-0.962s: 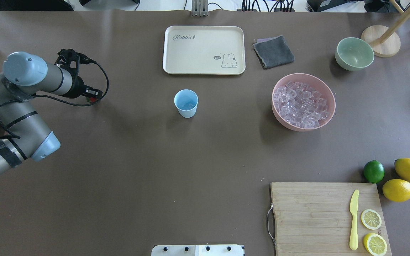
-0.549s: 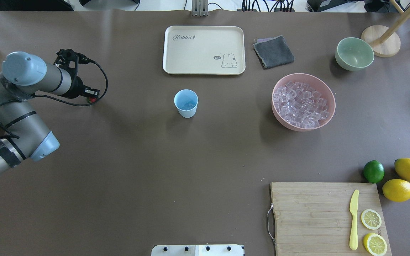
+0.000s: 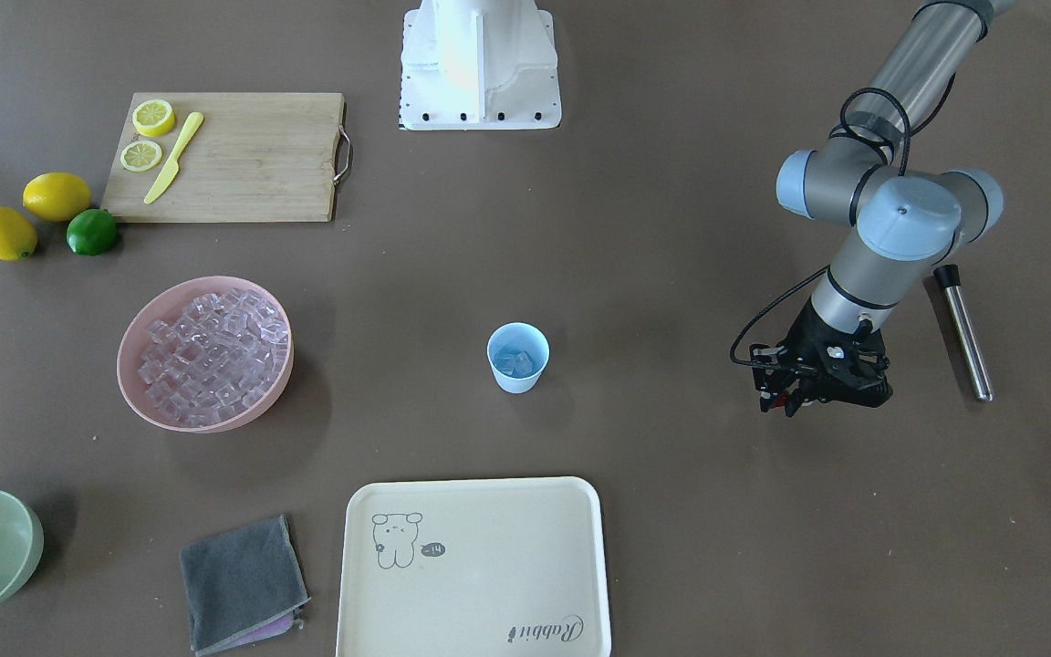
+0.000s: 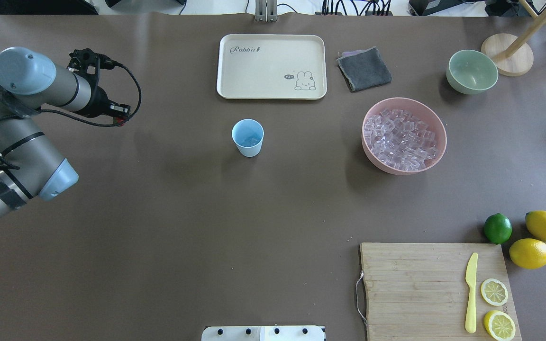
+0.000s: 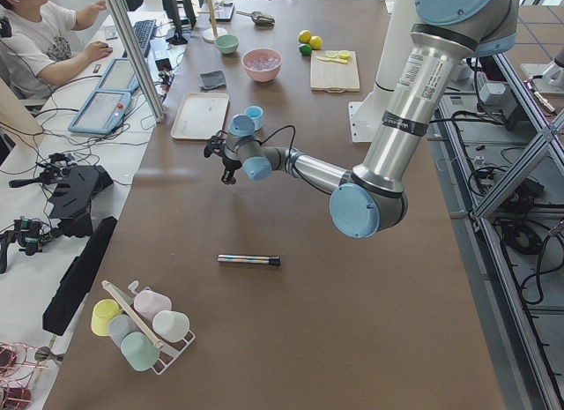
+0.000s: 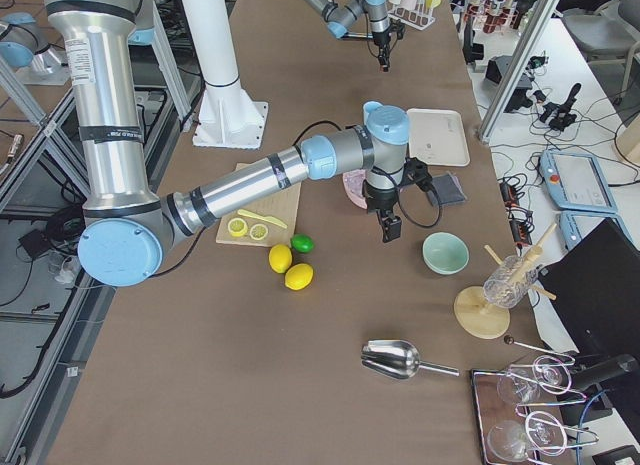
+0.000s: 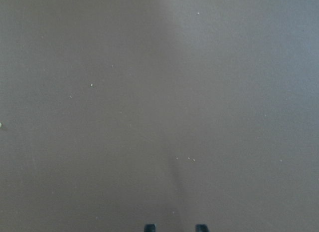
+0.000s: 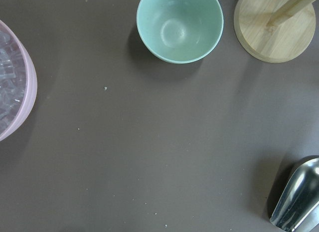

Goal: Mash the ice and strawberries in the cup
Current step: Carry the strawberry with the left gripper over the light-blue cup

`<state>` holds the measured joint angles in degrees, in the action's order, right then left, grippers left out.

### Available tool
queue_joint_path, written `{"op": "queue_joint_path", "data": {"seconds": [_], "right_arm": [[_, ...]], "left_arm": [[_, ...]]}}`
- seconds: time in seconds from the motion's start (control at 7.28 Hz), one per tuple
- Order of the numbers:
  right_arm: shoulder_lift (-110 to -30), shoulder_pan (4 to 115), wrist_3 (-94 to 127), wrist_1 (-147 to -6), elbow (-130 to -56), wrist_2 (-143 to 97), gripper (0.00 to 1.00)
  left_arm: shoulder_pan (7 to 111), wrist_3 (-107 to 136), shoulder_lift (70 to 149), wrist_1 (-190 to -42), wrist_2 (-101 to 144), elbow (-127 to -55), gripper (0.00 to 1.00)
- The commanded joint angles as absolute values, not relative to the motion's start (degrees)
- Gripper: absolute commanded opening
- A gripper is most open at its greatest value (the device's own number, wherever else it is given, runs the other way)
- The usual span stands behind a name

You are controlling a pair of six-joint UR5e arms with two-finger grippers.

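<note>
My left gripper [image 7: 175, 227] hangs over bare counter [image 4: 183, 213], well to the left of the cup [image 4: 248, 137]. Its fingertips stand slightly apart, and a red speck [image 4: 120, 122] at its tip may be the strawberry, but I cannot tell whether anything is held. The cup stands mid-counter near the tray [image 4: 225, 66], with ice [image 3: 516, 363] already in its bottom, so I judge the berry goes in next and the mashing follows. To do that well I'd travel high enough to clear the rim, centre over the mouth, then lower before letting go; the cup looks light and would likely tip if nudged. The metal rod [image 3: 963, 333] lying near this arm looks like the masher. The right gripper [image 6: 388, 228] hangs between the pink bowl [image 4: 436, 161] and the green bowl [image 4: 472, 72]; whether it is wide or closed I cannot tell. Counting: one cup, one pink bowl heaped with cubes, one green bowl, one tray, one cloth [image 4: 364, 68], one board [image 4: 410, 284], one knife [image 4: 471, 293], two lemon halves [image 4: 494, 292], two lemons [image 4: 530, 253], one lime [image 4: 497, 228], one rod, one scoop [image 6: 405, 360].
</note>
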<state>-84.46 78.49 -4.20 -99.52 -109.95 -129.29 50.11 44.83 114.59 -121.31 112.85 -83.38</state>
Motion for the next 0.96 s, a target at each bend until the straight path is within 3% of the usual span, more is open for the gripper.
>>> {"op": "queue_joint_path", "data": {"seconds": [0.0,0.55,0.82], "right_arm": [[-84.46,78.49,-4.13,-99.49,-110.04,-129.46,0.98],[-84.46,78.49,-4.04,-99.58,-109.95,-129.64,0.98],[-86.65,78.49,-4.31,-98.88,-109.78,-129.55,0.98]], "left_arm": [[50.98,44.82,121.87,-109.02,116.54,-88.5,0.14],[40.54,56.39,136.63,-107.93,113.4,-86.85,0.14],[38.06,56.69,137.02,-108.54,109.44,-84.91,0.14]]}}
